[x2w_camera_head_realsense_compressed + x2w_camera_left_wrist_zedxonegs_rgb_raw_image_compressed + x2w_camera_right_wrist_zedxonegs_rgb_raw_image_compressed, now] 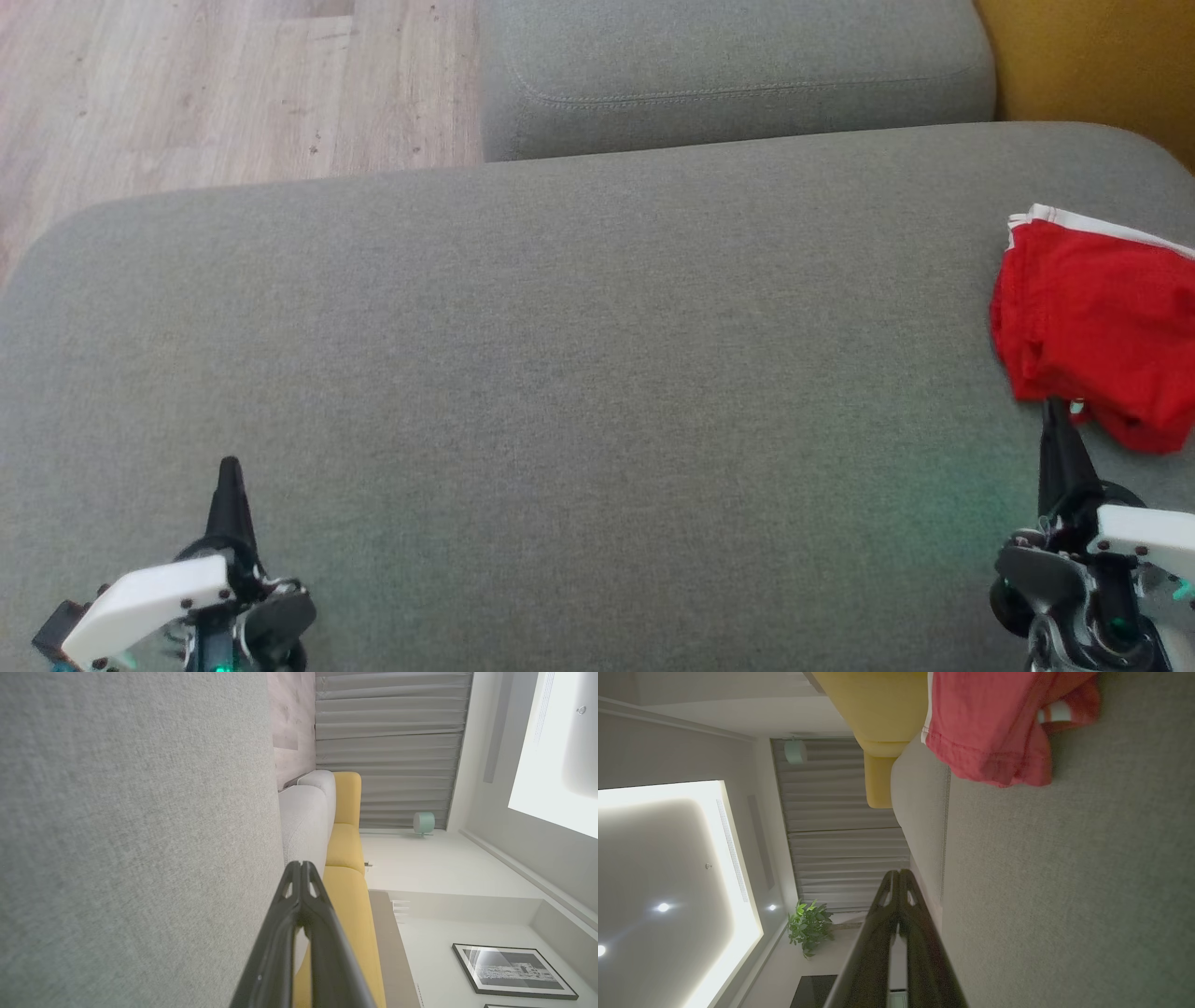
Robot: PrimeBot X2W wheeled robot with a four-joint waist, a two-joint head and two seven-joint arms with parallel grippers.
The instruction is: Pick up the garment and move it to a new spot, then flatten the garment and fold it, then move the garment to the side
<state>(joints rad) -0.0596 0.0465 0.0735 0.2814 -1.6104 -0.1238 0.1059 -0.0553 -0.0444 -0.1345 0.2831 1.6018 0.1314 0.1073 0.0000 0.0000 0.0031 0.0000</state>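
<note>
The grey seat cushion [560,373] is the work surface and spans almost the whole head view. A second grey cushion [728,75] lies behind it, with wood floor [187,84] to the left and a yellow sofa [1092,56] at the far right corner.

The garment [1092,327] is red and lies folded on the right end of the seat cushion. A white band [1102,227] runs along its far edge, sloping down toward the right. The visible part is longer front to back than side to side, but the frame edge cuts off its right portion (so the true long axis cannot be told). In the right wrist view its hemmed edge [994,732] shows at the top, also cut off.

The right gripper [1055,406] has its fingers pressed together, holding nothing; the tip sits at the garment's near edge, and contact cannot be confirmed. The left gripper [230,464] is likewise closed and empty, over bare cushion, well apart from the garment
</note>
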